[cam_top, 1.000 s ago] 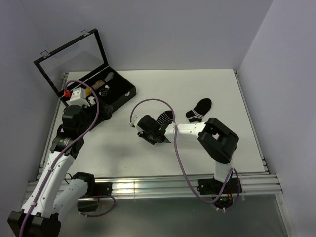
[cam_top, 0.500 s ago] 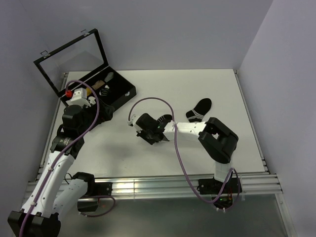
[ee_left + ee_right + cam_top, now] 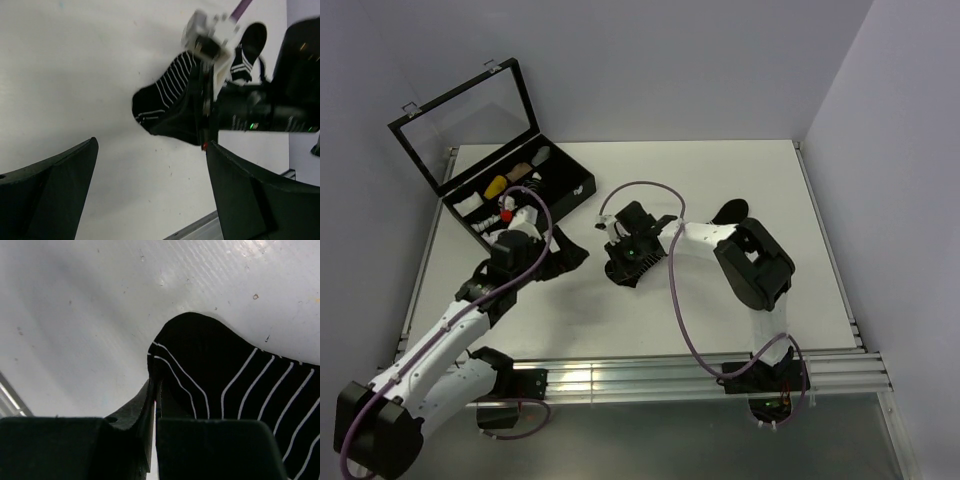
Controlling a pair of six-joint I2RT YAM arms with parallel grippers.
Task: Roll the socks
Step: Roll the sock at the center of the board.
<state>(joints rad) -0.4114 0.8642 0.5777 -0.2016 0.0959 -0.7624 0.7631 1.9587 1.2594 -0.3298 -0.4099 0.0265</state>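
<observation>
One black sock (image 3: 162, 105) with thin white stripes lies on the white table, its edge pinched in my right gripper (image 3: 155, 395), which is shut on it. The same sock (image 3: 235, 385) fills the lower right of the right wrist view. In the top view my right gripper (image 3: 620, 270) covers most of this sock. The second black sock (image 3: 730, 212) lies further right, partly behind the right arm, and shows in the left wrist view (image 3: 247, 47). My left gripper (image 3: 570, 255) is open and empty, just left of the right gripper. In its own view the left gripper (image 3: 152, 150) faces the held sock.
A black case (image 3: 582, 187) with its clear lid raised stands at the back left. It holds small white, yellow and tan bundles. The right arm's purple cable (image 3: 645, 188) loops over the table's middle. An aluminium rail (image 3: 620, 375) runs along the near edge.
My left arm has swung from beside the case toward the table's middle, close to the right gripper. My right gripper has turned and shifted slightly back, and has closed on the sock.
</observation>
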